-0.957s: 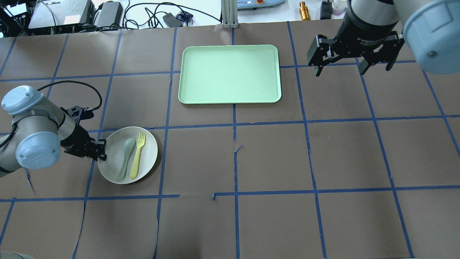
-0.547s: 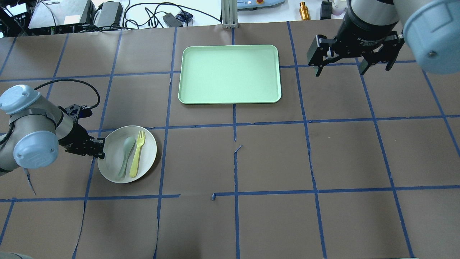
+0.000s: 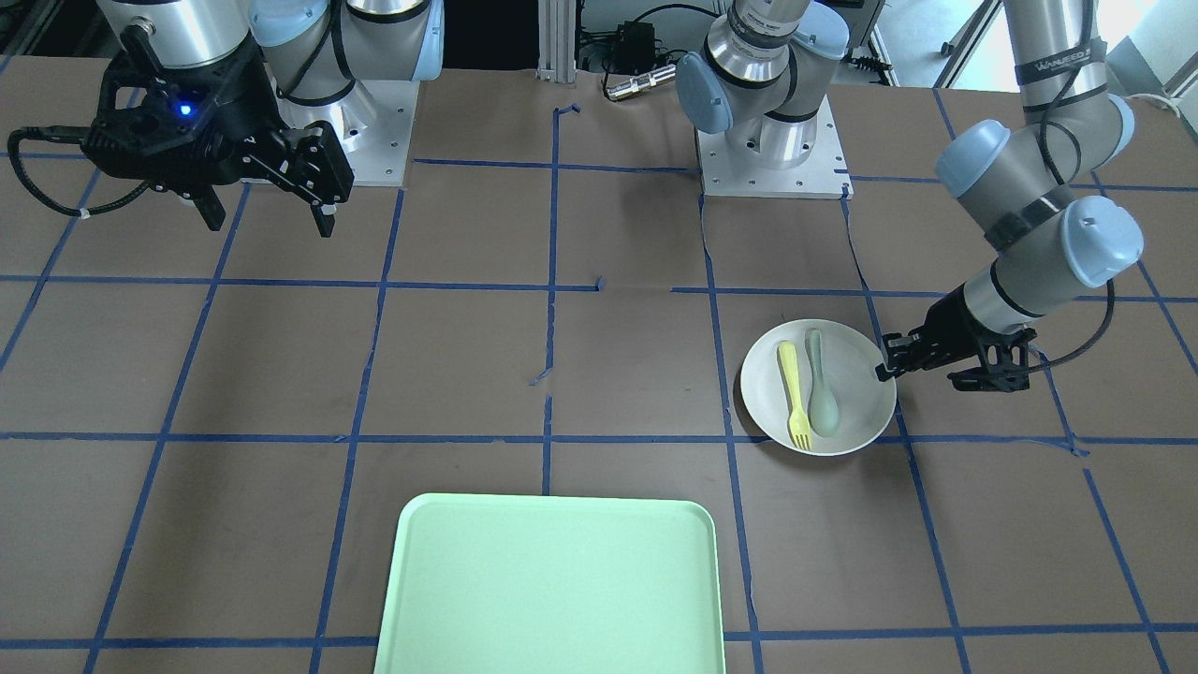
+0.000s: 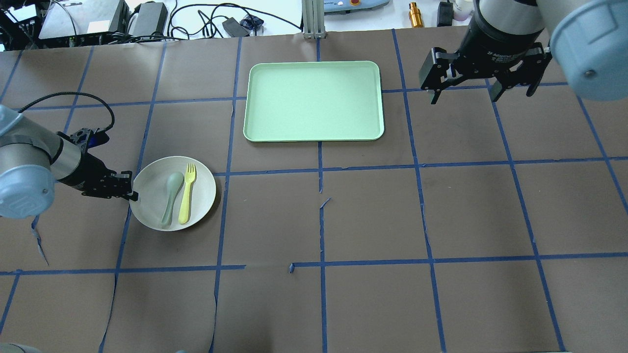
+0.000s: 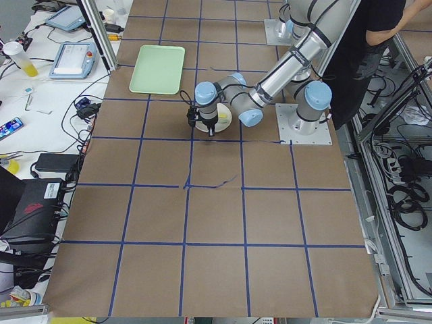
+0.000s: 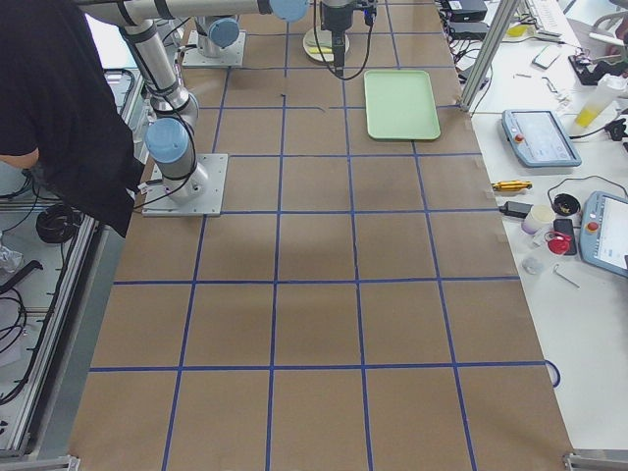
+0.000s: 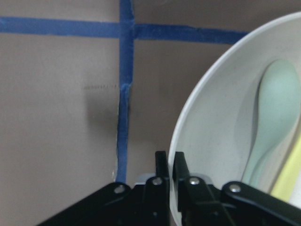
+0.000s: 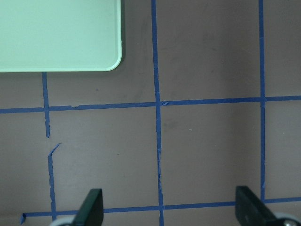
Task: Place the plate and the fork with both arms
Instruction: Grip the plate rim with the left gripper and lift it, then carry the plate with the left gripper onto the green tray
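The off-white plate (image 4: 201,189) lies at the table's left side, with the pale yellow fork (image 4: 186,193) and a grey-green spoon (image 4: 171,196) side by side on it. My left gripper (image 4: 130,195) is shut on the plate's left rim; the left wrist view shows the fingers (image 7: 162,165) pinching the rim of the plate (image 7: 211,132). I cannot tell whether the plate rests on the table or hangs just above it. From the front, the plate (image 3: 856,374), the fork (image 3: 794,393) and the left gripper (image 3: 884,370) show at the right. My right gripper (image 4: 463,100) is open and empty, high at the far right.
The mint-green tray (image 4: 314,100) lies at the far middle of the table, also in the front view (image 3: 552,590) and the right wrist view (image 8: 56,33). Brown paper with blue tape lines covers the table. Cables and boxes lie beyond the far edge.
My left gripper has carried the plate, with fork and spoon on it, a short way toward the table's far side, and the left arm drew back to the left. The right arm has not moved.
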Robot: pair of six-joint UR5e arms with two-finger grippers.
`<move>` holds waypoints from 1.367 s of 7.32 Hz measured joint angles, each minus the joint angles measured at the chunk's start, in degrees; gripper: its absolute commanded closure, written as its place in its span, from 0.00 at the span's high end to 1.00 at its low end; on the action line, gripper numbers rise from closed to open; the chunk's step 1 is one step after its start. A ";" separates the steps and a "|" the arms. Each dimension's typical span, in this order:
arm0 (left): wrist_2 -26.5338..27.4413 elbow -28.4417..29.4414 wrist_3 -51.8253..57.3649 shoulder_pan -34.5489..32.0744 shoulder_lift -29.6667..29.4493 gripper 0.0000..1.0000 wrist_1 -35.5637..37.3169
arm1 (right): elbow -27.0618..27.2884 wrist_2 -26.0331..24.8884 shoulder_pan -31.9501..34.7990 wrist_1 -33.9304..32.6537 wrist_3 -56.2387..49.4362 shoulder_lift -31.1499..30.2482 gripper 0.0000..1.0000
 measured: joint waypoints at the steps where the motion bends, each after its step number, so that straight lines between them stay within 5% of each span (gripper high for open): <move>1: -2.23 2.64 0.00 0.84 -0.07 0.00 -3.83 | 0.00 0.00 0.00 0.00 0.00 0.02 1.00; 4: -8.27 8.68 -1.46 0.01 -1.36 0.00 -10.17 | 0.00 0.00 0.00 0.00 0.00 0.03 1.00; 6: -8.87 13.52 -6.25 -6.22 -3.88 0.00 -10.08 | 0.02 0.00 0.00 0.00 -0.02 0.03 1.00; 10: -9.41 30.30 -15.95 -18.01 -16.47 0.00 -9.92 | 0.09 -0.01 0.00 0.00 -0.18 -0.07 1.00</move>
